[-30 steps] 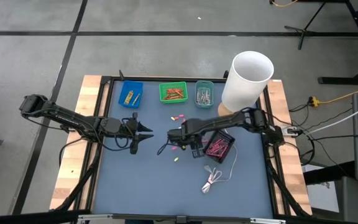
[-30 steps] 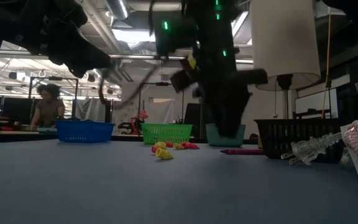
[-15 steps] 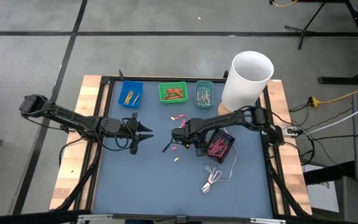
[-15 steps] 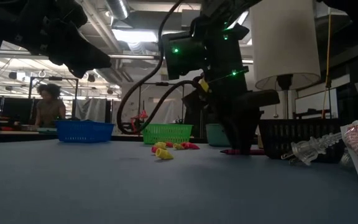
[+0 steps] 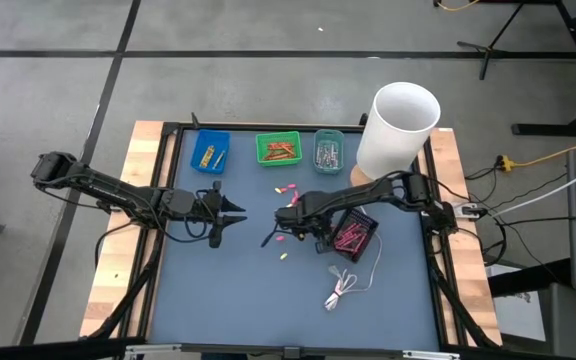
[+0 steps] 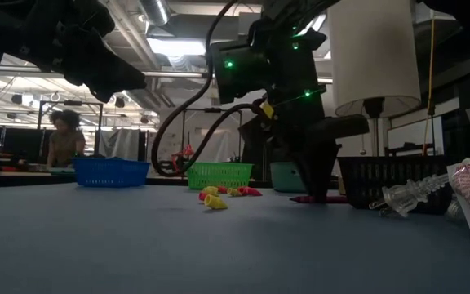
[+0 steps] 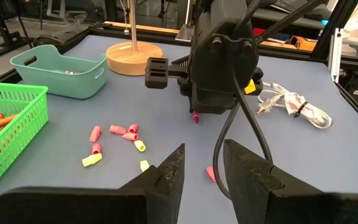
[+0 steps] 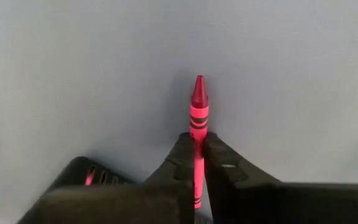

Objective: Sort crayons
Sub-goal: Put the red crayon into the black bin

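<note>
Pink crayon (image 8: 198,118) is lying on the mat, right gripper (image 8: 196,163) clenching it; left gripper (image 7: 202,169) is hovering, fingers parted.

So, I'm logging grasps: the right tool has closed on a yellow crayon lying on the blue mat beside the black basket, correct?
Not quite: the crayon is pink, not yellow, as the right wrist view shows. The rest holds: the right tool has closed on it on the blue mat, beside the black basket.

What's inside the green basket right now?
The green basket holds several orange-red crayons, lying loosely together. Anything beneath them is covered, and an exact count cannot be made out.
</note>
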Motion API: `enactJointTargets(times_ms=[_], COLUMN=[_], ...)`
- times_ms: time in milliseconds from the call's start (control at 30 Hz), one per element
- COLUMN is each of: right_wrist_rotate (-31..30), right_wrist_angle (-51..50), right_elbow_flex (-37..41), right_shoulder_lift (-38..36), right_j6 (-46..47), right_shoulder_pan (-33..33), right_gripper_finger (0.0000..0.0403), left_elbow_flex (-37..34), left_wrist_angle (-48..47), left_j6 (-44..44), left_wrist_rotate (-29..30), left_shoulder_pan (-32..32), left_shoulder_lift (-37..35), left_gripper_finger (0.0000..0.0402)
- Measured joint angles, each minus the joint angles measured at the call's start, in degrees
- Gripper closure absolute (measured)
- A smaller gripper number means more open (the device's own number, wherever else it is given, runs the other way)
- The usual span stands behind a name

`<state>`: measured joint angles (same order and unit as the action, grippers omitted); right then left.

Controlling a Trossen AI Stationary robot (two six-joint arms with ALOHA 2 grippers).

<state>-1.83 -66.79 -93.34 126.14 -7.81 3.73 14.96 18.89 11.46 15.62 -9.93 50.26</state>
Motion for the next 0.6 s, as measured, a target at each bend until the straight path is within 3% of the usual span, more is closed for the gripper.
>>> enactJointTargets(times_ms=[167, 367, 600], right_wrist_rotate=[-0.06, 0.04, 3.98], right_wrist_angle=[-1.28, -3.42, -5.67], right_elbow_flex=[-3.28, -7.33, -15.46], right_shoulder_lift=[0.45, 0.42, 0.28], right_j6=[0.00, -0.22, -1.66], right_shoulder_pan=[0.00, 0.00, 0.44], right_gripper_finger=[0.0382, 0.0386, 0.0391], left_elbow_flex=[0.00, -0.02, -0.02], left_wrist_angle=[-0.16, -0.44, -0.58], left_j6=[-0.02, -0.25, -7.84], left_wrist_rotate=[-0.34, -4.83, -6.93], left_shoulder_pan=[0.00, -0.02, -0.02], left_shoulder_lift=[-0.75, -5.17, -13.35], left_gripper_finger=[0.0305, 0.0305, 0.0305])
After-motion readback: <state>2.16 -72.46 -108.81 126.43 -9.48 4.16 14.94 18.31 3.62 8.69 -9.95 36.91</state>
